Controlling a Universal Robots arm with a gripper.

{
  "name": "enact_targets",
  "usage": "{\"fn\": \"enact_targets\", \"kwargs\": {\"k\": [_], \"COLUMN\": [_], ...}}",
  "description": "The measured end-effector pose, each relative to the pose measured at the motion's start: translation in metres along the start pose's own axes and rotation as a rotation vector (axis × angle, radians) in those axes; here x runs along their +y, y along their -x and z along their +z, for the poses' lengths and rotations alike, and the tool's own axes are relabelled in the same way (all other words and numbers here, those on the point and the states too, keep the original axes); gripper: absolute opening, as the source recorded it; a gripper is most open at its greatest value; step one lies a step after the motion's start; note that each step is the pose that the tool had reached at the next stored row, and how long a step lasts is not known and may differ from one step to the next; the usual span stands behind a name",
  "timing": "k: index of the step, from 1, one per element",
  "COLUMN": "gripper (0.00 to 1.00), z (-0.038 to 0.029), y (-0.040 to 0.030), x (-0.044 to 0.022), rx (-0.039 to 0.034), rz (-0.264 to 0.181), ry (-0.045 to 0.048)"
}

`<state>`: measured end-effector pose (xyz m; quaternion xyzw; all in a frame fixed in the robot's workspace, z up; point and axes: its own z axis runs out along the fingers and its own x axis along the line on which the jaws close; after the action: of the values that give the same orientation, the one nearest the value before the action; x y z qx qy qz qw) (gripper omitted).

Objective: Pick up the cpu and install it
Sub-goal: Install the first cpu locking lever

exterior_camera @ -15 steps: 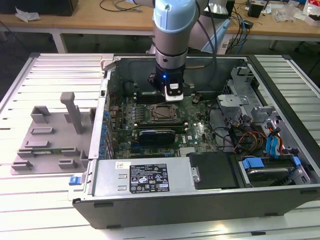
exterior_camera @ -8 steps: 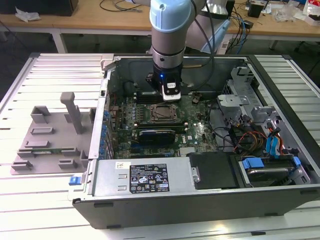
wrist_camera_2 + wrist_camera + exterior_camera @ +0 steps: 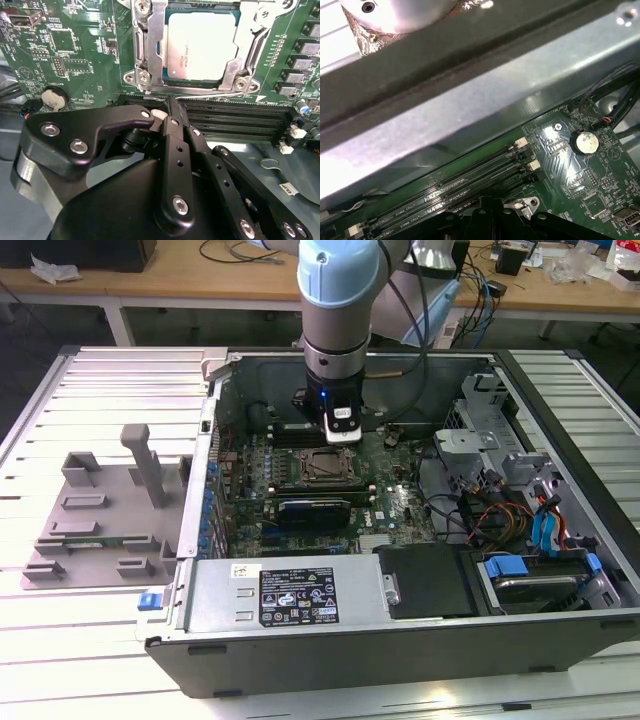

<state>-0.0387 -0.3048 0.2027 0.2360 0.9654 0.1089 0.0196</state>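
Observation:
The cpu (image 3: pixel 200 47), a flat square with a silver-grey metal top, lies in the motherboard socket with the metal socket frame (image 3: pixel 150 45) around it. In the exterior view the cpu (image 3: pixel 322 468) sits mid-board inside the open computer case (image 3: pixel 400 640). My gripper (image 3: pixel 172 103) hangs just beside the socket, over the black memory slots (image 3: pixel 235 117). Its black fingers (image 3: pixel 172 145) are drawn together with nothing between them. In the exterior view the gripper (image 3: pixel 341 438) is right above the board, at the socket's far side.
A long black expansion card (image 3: pixel 313 510) lies near the socket. A drive cage and cables (image 3: pixel 500 490) fill the exterior view's right. A coin battery (image 3: pixel 585 142) sits on the board. A grey fixture tray (image 3: pixel 100 510) stands outside the case on the exterior view's left.

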Motion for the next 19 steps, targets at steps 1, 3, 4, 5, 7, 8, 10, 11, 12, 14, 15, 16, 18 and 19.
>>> {"fn": "enact_targets", "kwargs": {"k": [1, 3, 4, 5, 7, 8, 10, 11, 12, 14, 15, 16, 18, 19], "gripper": [0.11, 0.11, 0.11, 0.11, 0.11, 0.11, 0.11, 0.11, 0.11, 0.11, 0.11, 0.11, 0.11, 0.11], "z": [0.0006, 0.0016, 0.0020, 0.0026, 0.0043, 0.0043, 0.0041, 0.0032, 0.0006, -0.0131, -0.0213, -0.0253, -0.0276, -0.0280], "y": [0.0000, 0.0001, 0.0002, 0.0003, 0.0006, 0.0007, 0.0007, 0.0006, 0.0006, 0.0004, 0.0003, 0.0003, 0.0003, 0.0005], "x": [-0.0002, -0.0006, -0.0009, -0.0013, -0.0017, -0.0020, -0.0022, -0.0020, -0.0012, 0.0017, 0.0036, 0.0045, 0.0049, 0.0045], "rx": [-0.0012, -0.0037, -0.0046, -0.0064, -0.0085, -0.0098, -0.0093, -0.0070, -0.0066, -0.0066, -0.0066, -0.0070, -0.0110, -0.0153], "rz": [0.000, -0.001, -0.001, -0.001, -0.002, -0.002, -0.002, -0.001, -0.001, -0.001, -0.001, -0.002, -0.002, -0.003], "ry": [-0.0005, -0.0025, -0.0035, -0.0050, -0.0048, -0.0068, -0.0033, 0.0021, 0.0035, 0.0028, 0.0025, 0.0018, -0.0059, -0.0147]}}
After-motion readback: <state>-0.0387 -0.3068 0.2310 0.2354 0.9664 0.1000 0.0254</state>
